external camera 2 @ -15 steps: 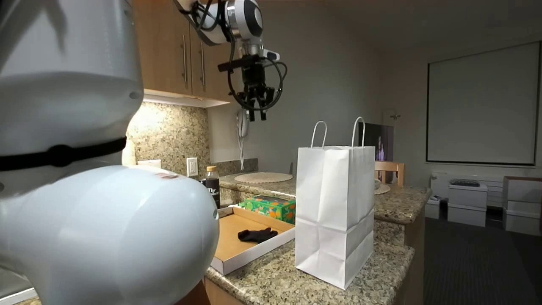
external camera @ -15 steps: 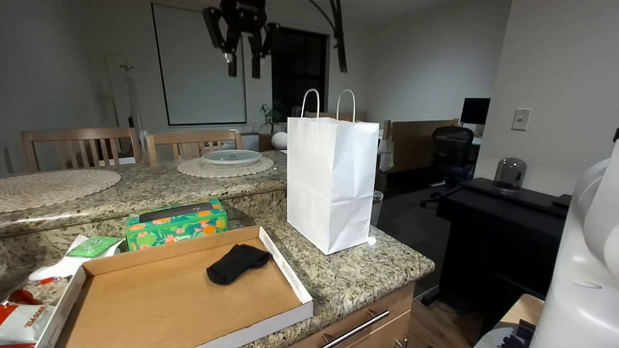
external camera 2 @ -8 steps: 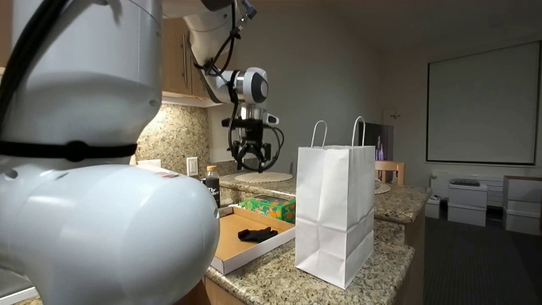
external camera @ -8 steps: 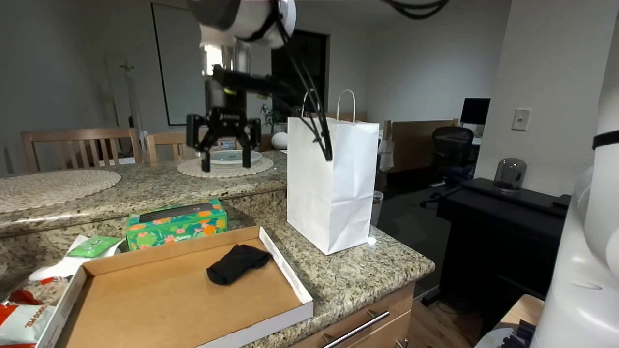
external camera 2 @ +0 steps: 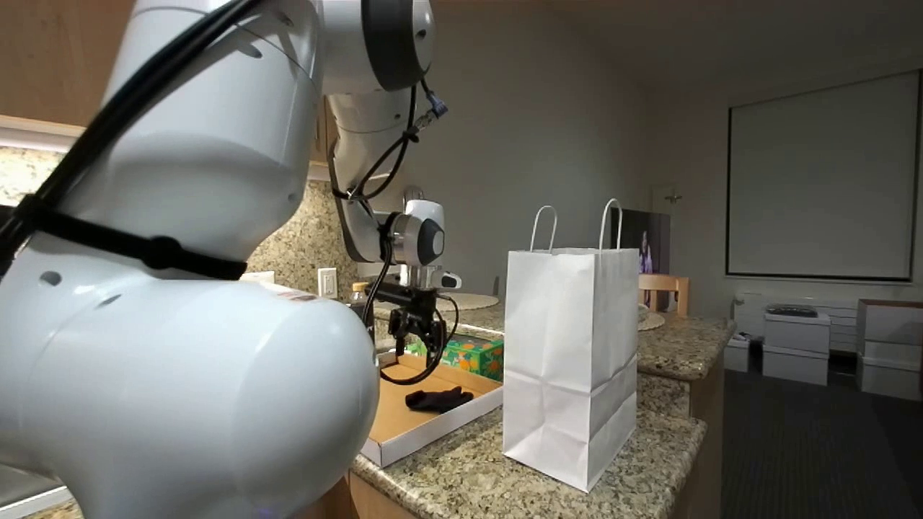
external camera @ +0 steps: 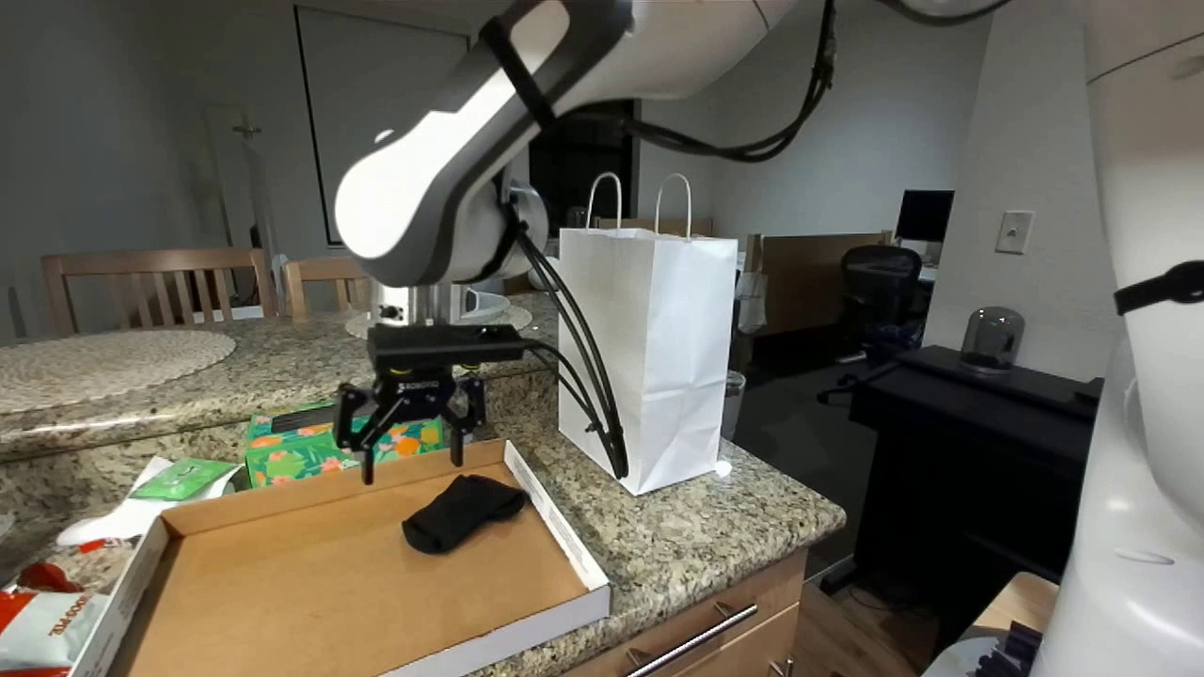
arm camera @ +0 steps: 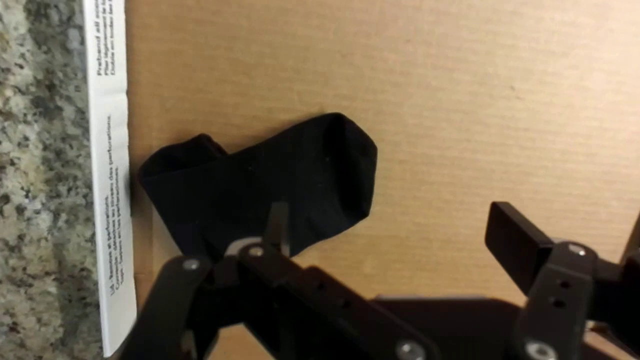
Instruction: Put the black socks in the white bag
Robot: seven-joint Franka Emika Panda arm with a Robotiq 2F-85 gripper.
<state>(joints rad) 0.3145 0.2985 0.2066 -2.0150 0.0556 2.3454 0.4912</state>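
The tool (external camera: 412,467) hangs above the cardboard tray (external camera: 301,583), fingers (arm camera: 516,245) spread well apart — released, with the tips pointing down. Below, inside the tray near one end, lie the black socks (arm camera: 280,185), a limp, flattened bundle just beside a low white wall (arm camera: 111,105) printed with small lettering. From these angles I cannot tell whether that bundle is a single sock or a folded pair. In the wrist view one finger overlaps part of the fabric, while its partner stands over bare cardboard; in both exterior views the tips are apart from the socks, higher up.

The white bag (external camera: 649,357) stands upright on the granite bench (external camera: 677,536), outside the tray and near that same wall. In an exterior view black cables (external camera: 618,456) from the arm (external camera: 395,202) pass in front of the bag's side — the tool is apart from it. A green flowered box (external camera: 292,463) sits behind the tray, partly covered by the tool in that view. A green packet (external camera: 183,480) and a red-and-white packet (external camera: 56,625) lie near the tray's opposite wall, and a round woven mat (external camera: 113,362) rests on the raised level of the bench behind.
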